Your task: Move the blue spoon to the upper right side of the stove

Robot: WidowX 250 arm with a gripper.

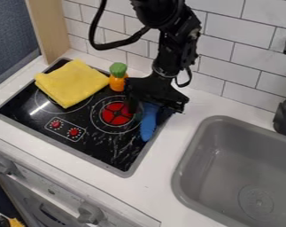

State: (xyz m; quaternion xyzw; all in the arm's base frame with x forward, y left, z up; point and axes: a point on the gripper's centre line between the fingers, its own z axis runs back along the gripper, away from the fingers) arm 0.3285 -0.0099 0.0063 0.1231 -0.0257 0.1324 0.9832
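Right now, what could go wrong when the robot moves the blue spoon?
The gripper is right over the blue spoon, so it might push the spoon crooked. The orange thing with a green top stands close by, so a bump could knock it over. The spoon is also near the right edge of the stove, so it might slide onto the counter.

Stove (pixel 112 153) was set in tabletop (pixel 161 173), left of sink (pixel 192 148). Cloth (pixel 72 83) lay on stove's back left part, toy (pixel 117 81) just right. Spoon (pixel 148 126) was at stove's right side. Wall (pixel 239 51) stood behind.
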